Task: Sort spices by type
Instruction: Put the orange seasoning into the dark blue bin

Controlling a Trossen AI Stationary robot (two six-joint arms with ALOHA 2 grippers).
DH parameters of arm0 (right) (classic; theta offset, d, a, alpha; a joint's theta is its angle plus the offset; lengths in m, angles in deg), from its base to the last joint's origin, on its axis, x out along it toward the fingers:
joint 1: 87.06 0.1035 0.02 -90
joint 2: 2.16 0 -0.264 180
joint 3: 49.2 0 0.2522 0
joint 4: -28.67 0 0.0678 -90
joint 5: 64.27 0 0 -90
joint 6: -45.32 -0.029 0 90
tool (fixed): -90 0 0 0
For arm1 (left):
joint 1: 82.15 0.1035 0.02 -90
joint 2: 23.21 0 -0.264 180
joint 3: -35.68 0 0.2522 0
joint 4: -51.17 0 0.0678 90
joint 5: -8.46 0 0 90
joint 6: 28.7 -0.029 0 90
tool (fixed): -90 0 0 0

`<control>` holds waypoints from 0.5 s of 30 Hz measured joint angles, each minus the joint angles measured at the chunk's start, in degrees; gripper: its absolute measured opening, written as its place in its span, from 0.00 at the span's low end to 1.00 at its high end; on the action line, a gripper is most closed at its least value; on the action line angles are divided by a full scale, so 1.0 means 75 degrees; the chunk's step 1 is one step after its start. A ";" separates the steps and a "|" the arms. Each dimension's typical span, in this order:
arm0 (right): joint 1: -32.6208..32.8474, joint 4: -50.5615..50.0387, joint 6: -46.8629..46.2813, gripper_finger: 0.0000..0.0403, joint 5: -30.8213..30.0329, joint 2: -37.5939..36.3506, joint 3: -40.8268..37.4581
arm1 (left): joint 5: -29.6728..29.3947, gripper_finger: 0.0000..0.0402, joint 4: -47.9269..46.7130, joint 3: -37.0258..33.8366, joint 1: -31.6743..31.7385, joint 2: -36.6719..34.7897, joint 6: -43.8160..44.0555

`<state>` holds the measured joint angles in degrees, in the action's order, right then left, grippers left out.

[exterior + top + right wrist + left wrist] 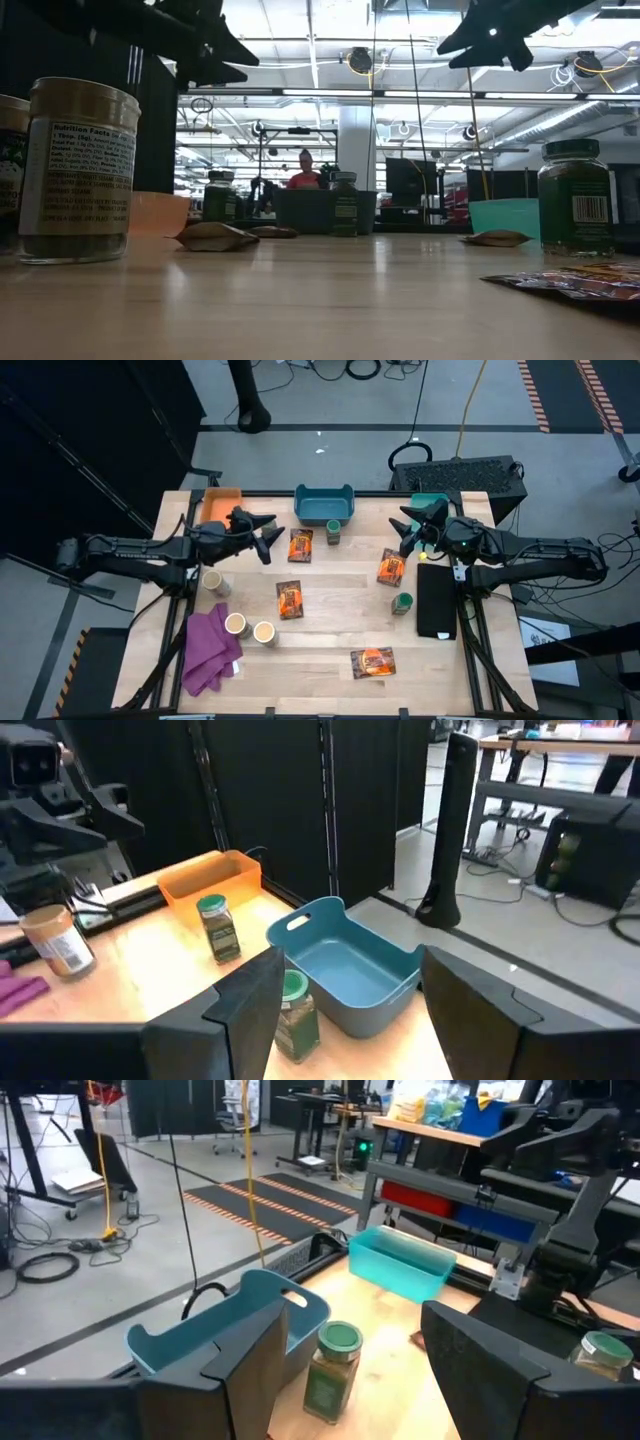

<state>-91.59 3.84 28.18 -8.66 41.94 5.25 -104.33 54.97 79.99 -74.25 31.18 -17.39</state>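
Observation:
Both arms hang above the table's far half, touching nothing. My left gripper (pixel 269 535) is open, in front of the orange bin, its fingers pointing toward a green jar (pixel 333 532) and a printed packet (pixel 300 545). My right gripper (pixel 404 530) is open too, by the teal bin, above another packet (pixel 391 568). Two more packets (pixel 290 599) (pixel 372 662) lie flat on the table. A second green jar (pixel 402 603) stands near the right edge, and a third (pixel 218 927) by the orange bin. Three tan jars (pixel 213 581) (pixel 236 625) (pixel 264 633) stand upright at the left.
Along the far edge sit the orange bin (pixel 222 503), the blue bin (pixel 324 505) and the teal bin (pixel 432 503). A purple cloth (pixel 210 650) lies at the near left. A flat black slab (pixel 437 600) lies on the right. The table's middle and near strip show bare wood.

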 joint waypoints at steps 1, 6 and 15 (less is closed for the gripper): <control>0.0000 0.0000 -0.0277 0.54 0.0000 0.0000 0.0000 | 0.0000 0.59 0.0002 0.0000 0.0003 0.0000 -0.0008; -0.0009 -0.0012 -0.1075 0.54 0.0049 0.0000 0.0000 | 0.0000 0.59 0.0205 0.0000 0.0000 0.0000 -0.0389; -0.0012 -0.0031 -0.1120 0.54 0.0228 0.0291 0.0000 | 0.0178 0.59 0.0108 0.0003 -0.0006 0.0000 -0.0425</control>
<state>-91.68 3.61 19.78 -6.95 44.12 5.25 -103.00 55.78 80.01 -74.29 31.18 -20.58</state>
